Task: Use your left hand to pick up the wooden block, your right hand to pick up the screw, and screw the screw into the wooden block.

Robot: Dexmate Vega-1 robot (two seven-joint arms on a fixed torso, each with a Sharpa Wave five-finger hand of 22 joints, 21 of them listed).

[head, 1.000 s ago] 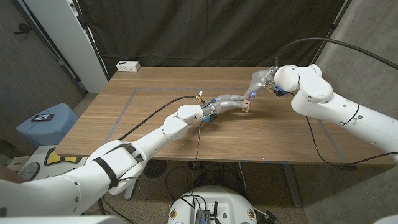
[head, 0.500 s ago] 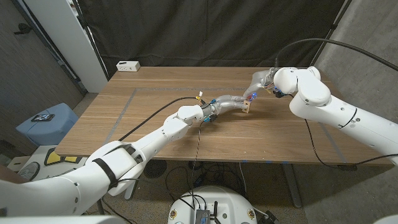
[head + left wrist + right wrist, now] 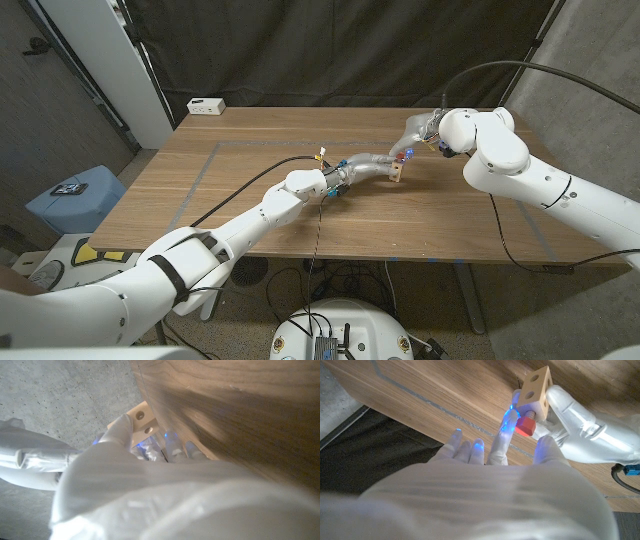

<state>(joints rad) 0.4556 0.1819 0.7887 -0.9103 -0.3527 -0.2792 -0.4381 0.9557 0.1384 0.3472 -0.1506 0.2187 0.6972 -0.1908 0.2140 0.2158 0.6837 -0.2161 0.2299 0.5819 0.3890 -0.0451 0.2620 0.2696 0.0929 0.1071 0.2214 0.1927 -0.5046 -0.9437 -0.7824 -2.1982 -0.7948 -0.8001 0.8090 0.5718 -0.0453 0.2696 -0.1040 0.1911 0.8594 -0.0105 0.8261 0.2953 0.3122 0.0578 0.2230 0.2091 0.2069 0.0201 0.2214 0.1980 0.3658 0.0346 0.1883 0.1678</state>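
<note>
- Wooden block (image 3: 536,391): a pale block with round holes in its faces, held off the table (image 3: 250,190); taken here as the landmark. It sits over the table's middle, toward the far edge. One holed face is turned toward the right hand, probably so the hole meets the screw squarely.
- Left hand (image 3: 368,166): reaches to the block from the robot's side and grips it, fingers wrapped round its near faces as the left wrist view shows. Judged purpose: a steady clamp, so the block does not spin under turning.
- Screw (image 3: 525,423): red head, short pale shank, seated against the block's holed face. How deep the shank sits cannot be told.
- Right hand (image 3: 418,133): just beyond the block, on its far side from the left hand. In the right wrist view a finger (image 3: 505,435) touches the red head and the thumb stands off it, while the remaining fingers fan out clear of the block, likely to leave room for twisting.
- Stage, by judgement: both pick-ups are done and threading is under way; alignment of shank and hole matters most now.
- White box (image 3: 206,105): on the table's far left corner, well apart from the block.
- Black cable (image 3: 240,187): trails across the table, left of the block.
</note>
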